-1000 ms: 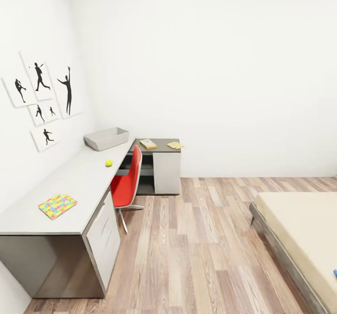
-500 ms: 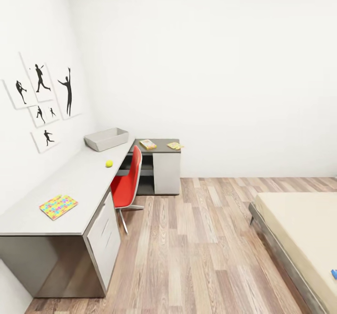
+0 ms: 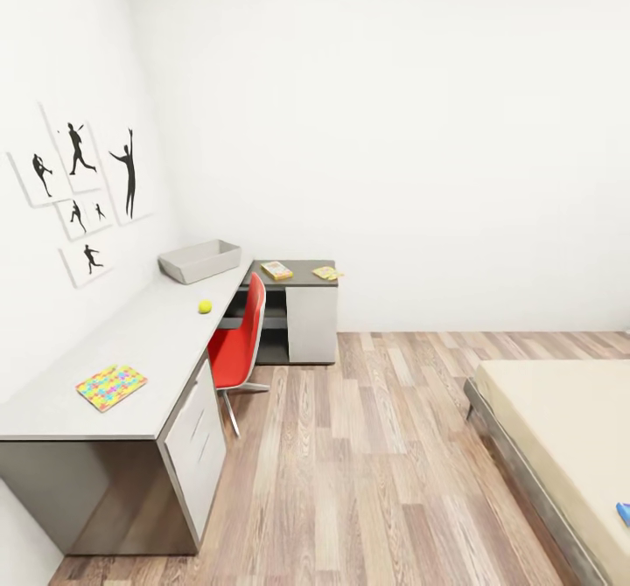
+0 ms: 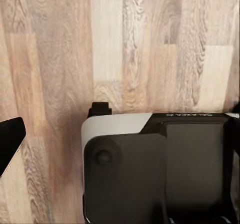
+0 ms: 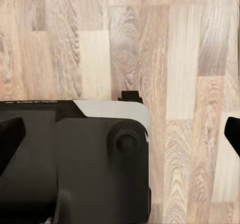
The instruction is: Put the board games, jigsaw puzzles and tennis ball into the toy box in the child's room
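Observation:
In the head view the long table (image 3: 149, 341) runs along the left wall. The grey toy box (image 3: 199, 260) sits at its far end, the tennis ball (image 3: 205, 306) in front of it. A many-coloured jigsaw puzzle (image 3: 111, 387) lies near the table's near end. On the dark corner section lie an orange-edged flat box (image 3: 276, 269) and a small yellow slab (image 3: 327, 273). A blue corner of a board game (image 3: 624, 512) shows on the bed (image 3: 560, 411). Over the floor, my right gripper (image 5: 121, 134) and left gripper (image 4: 122, 129) hang open and empty.
A red swivel chair (image 3: 245, 337) stands tucked against the desk between the drawers and the corner section. Wood floor (image 3: 376, 463) stretches between desk and bed. Silhouette pictures (image 3: 83, 188) hang on the left wall. Both wrist views look down on my dark base (image 4: 160, 174).
The whole head view has shifted slightly, so the camera moved. The toys, the toy box and the furniture have stayed where they were.

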{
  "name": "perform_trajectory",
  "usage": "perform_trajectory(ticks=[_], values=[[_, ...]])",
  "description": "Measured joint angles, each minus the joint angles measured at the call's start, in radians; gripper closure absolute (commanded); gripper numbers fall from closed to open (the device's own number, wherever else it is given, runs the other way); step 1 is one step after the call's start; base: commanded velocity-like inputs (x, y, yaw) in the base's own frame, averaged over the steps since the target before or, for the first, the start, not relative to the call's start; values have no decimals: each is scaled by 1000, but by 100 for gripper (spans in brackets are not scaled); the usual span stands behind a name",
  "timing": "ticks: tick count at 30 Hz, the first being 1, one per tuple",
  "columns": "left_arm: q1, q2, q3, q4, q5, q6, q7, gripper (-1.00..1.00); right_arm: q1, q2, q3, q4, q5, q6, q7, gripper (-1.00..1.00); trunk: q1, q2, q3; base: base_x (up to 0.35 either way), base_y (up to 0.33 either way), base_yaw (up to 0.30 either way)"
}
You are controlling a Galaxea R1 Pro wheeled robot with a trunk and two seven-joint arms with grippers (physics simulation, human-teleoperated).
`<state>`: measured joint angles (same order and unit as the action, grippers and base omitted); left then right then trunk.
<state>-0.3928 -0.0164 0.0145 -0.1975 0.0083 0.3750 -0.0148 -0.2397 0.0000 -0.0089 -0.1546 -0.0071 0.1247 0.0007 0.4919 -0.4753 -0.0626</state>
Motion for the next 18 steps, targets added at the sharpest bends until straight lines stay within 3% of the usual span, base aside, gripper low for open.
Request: perform_trajectory(ticks=[4,7,9,11,15,18], values=[[-67,-3,29,-86,6,132,-3,-100,-57,1,-8,-30,-27,33,-3,-100,-15,28,12,0,0,0],[-86,-13,49,-188,48,211,-42,-100,-95,0,-16,-95,-58,56,-2,-100,-27,49,22,0,0,0],[-93,-16,54,-276,107,301,-115,-100,-135,0,-18,-158,-80,116,-3,-100,-35,63,28,0,0,0],[-97,-15,54,-333,138,369,-190,-100,-160,0,-22,-201,-93,175,-3,-100,-42,77,35,0,0,0],[-100,-8,53,-427,164,438,-346,-100,-194,-2,-39,-363,-112,292,-1,-100,-43,78,35,0,0,0],[-100,0,52,-500,170,489,-459,-100,-197,0,-85,-529,-131,395,4,-100,-43,78,35,0,0,0]])
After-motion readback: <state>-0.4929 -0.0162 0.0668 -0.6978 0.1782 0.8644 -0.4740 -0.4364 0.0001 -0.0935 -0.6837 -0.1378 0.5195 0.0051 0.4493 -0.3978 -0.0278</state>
